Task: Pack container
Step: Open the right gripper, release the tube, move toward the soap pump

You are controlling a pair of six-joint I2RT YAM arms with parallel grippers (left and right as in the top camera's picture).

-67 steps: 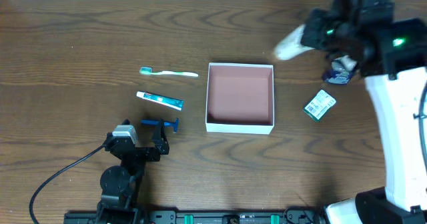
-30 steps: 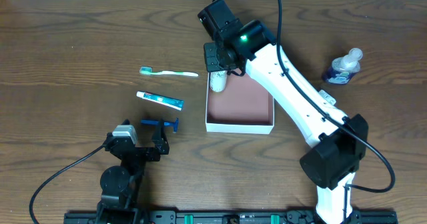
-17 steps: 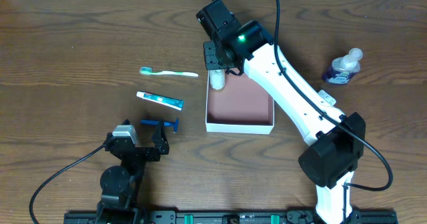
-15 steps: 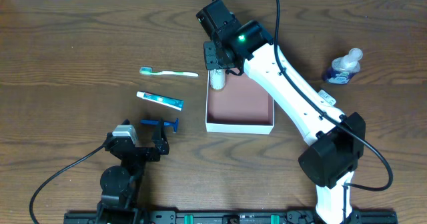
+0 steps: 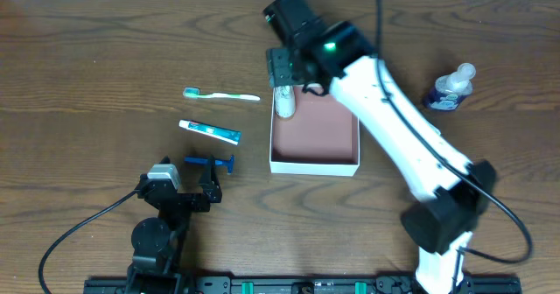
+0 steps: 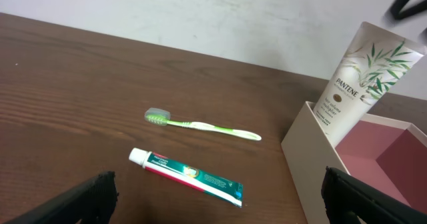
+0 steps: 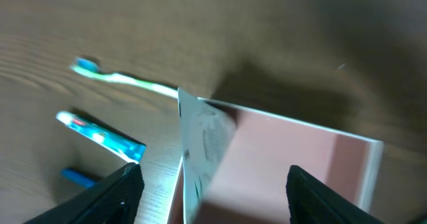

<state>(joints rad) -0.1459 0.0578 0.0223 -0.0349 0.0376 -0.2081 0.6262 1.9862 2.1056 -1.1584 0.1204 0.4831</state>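
While right gripper (image 7: pixel 215 176) hangs wide open just above, tube (image 6: pixel 360 71) leans in container (image 5: pixel 315 165) corner beneath; prob. light, squashy plastic: pinch mid-body, gently.

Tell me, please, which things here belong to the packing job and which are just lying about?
Job, probably: container, Pantene tube standing in it, toothbrush, toothpaste, blue razor, bottle.
Lying about: only the left arm's black cable.

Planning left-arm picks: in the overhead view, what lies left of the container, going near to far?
left end effector → razor → toothpaste → toothbrush
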